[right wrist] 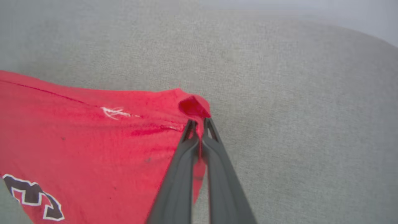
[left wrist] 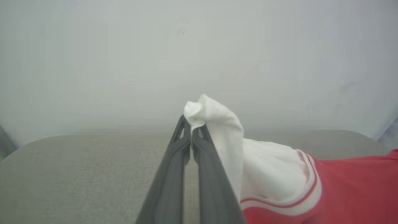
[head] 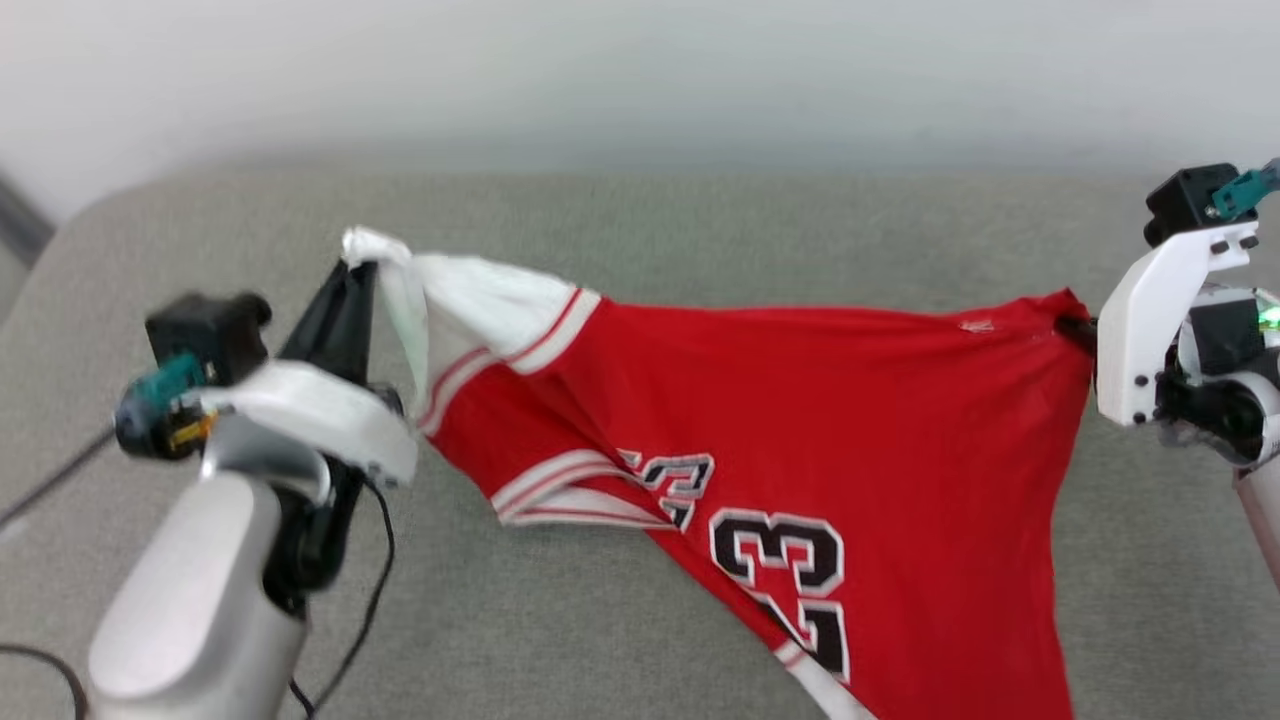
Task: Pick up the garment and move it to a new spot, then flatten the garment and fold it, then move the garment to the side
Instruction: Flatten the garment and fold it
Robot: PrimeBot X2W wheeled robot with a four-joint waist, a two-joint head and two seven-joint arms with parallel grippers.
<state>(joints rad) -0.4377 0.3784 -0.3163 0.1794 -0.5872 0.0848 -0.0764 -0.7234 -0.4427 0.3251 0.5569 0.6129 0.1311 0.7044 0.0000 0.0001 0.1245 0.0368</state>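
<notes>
The garment is a red jersey with white sleeves and a black-and-white "23". It hangs stretched between my two grippers above a grey-green cushioned surface, its lower part drooping toward the view's bottom edge. My left gripper is shut on the tip of a white sleeve; the left wrist view shows my left gripper pinching that bunched cloth. My right gripper is shut on a red corner of the garment; in the right wrist view my right gripper holds a small red fold.
The cushioned surface spreads wide under and around the jersey. A pale wall rises behind it. Black cables hang from my left arm at the lower left.
</notes>
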